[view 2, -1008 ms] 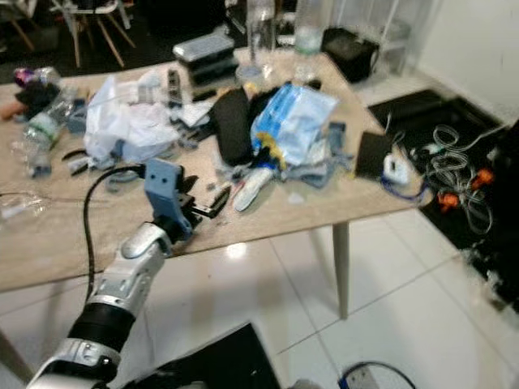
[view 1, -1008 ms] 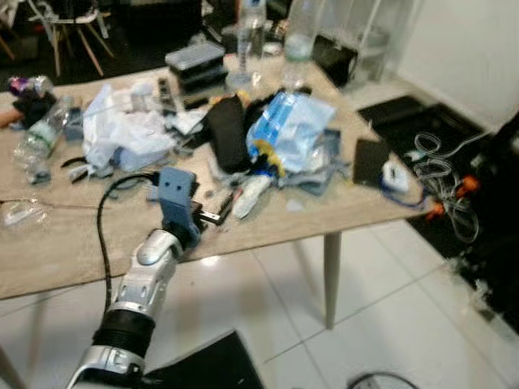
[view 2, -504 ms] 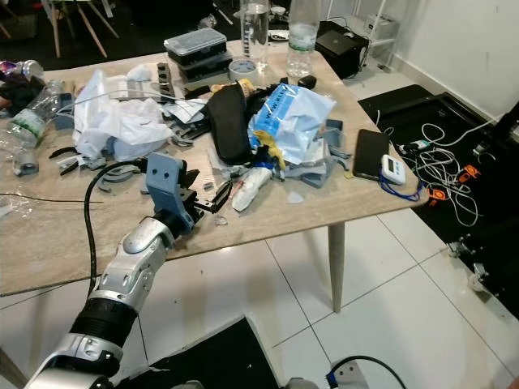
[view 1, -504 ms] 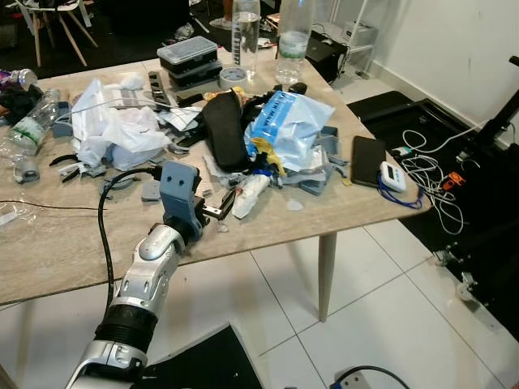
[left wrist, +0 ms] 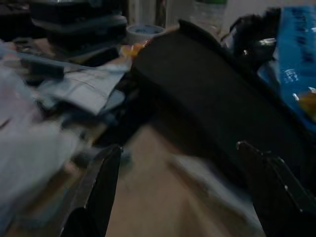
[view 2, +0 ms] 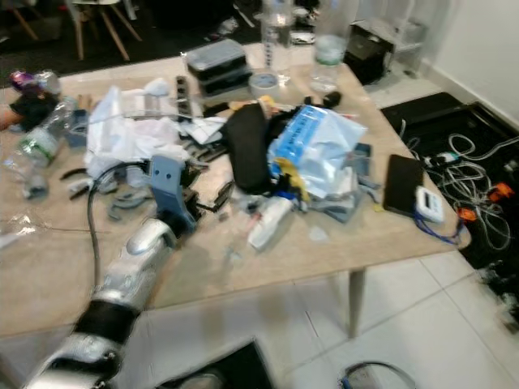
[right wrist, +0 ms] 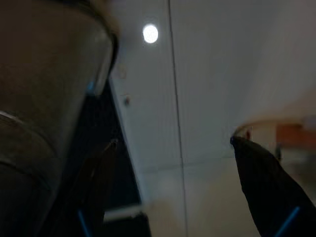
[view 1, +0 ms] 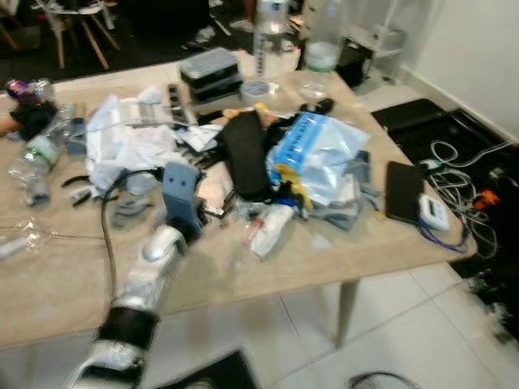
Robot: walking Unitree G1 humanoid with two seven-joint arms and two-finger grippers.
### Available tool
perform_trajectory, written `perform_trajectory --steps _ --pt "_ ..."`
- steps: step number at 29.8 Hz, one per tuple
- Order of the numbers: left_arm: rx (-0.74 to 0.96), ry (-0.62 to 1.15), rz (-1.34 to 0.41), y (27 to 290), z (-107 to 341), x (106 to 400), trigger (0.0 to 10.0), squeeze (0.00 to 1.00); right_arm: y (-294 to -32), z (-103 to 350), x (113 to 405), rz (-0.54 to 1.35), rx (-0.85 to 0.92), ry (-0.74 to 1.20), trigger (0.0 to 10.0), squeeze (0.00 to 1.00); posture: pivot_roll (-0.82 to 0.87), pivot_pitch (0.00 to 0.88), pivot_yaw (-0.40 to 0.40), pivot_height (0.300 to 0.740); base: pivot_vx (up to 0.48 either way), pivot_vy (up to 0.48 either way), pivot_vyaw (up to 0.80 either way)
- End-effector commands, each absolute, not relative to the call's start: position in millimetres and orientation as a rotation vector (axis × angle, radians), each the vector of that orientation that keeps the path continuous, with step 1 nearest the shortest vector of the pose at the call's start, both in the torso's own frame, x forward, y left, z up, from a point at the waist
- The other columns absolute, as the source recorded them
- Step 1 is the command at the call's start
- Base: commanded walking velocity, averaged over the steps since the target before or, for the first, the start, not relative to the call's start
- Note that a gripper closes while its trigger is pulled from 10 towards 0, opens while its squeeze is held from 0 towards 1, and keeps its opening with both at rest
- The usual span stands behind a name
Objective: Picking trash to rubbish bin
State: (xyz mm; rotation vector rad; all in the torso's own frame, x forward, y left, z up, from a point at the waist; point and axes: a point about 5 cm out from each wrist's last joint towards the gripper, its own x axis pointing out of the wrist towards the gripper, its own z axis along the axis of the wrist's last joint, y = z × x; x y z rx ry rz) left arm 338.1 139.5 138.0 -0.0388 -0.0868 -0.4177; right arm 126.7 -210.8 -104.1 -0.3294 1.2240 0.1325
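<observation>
A heap of trash covers the wooden table [view 1: 73, 284]: a blue plastic bag [view 1: 316, 154], a crumpled white plastic bag [view 1: 130, 142], a white wrapper [view 1: 272, 231] and crushed clear bottles [view 1: 36, 158]. A long black item [view 1: 247, 158] lies against the blue bag. My left gripper [view 2: 217, 197] reaches over the table, open, just short of the black item [left wrist: 232, 108]; nothing sits between its fingers [left wrist: 98, 187]. My right gripper [right wrist: 182, 192] hangs open over white floor tiles.
A black phone [view 1: 403, 193] and a small white device [view 1: 434, 212] lie near the table's right edge. Stacked dark containers [view 1: 211, 69], a tape roll [view 1: 258, 87] and tall clear bottles [view 1: 272, 24] stand at the back. Cables [view 1: 462, 154] sprawl on the floor to the right.
The camera has shifted and the picture is blurred. My left arm has reached farther over the table, bringing the open gripper closer to the black item.
</observation>
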Motion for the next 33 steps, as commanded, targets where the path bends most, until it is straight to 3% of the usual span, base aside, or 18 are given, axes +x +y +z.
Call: perform_trajectory --steps 1,9,12,16,22,28,33 --pt "-0.046 -0.095 -0.431 134 138 338 10.0 0.0 -217 -106 116 0.116 -0.326 1.263 10.0 0.0 0.03 0.104 -0.007 0.74 0.371 0.0 0.0" --pt "-0.063 -0.124 -0.391 143 144 340 10.0 0.0 -204 -107 122 0.13 -0.32 1.253 10.0 0.0 0.03 0.104 -0.007 0.74 0.072 0.0 0.0" --pt "0.023 -0.121 -0.319 164 146 341 10.0 0.0 -199 -108 119 0.137 -0.317 1.255 10.0 0.0 0.03 0.109 -0.008 0.74 0.0 0.0 0.0" --pt "0.067 -0.116 -0.329 172 149 340 10.0 0.0 -206 -109 113 0.134 -0.322 1.267 10.0 0.0 0.03 0.109 -0.008 0.74 0.0 0.0 0.0" --pt "0.189 -0.109 -0.501 188 161 328 10.0 0.0 -223 -107 107 0.123 -0.336 1.28 10.0 0.0 0.03 0.11 -0.008 0.74 0.0 0.0 0.0" --pt "0.241 -0.119 -0.722 218 190 301 10.0 0.0 -222 -105 116 0.13 -0.344 1.269 10.0 0.0 0.04 0.106 -0.01 0.74 0.0 0.0 0.0" --pt "0.392 0.085 -0.864 236 179 277 10.0 0.0 -214 -106 119 0.143 -0.344 1.261 10.0 0.0 0.05 0.104 -0.008 0.74 0.0 0.0 0.0"
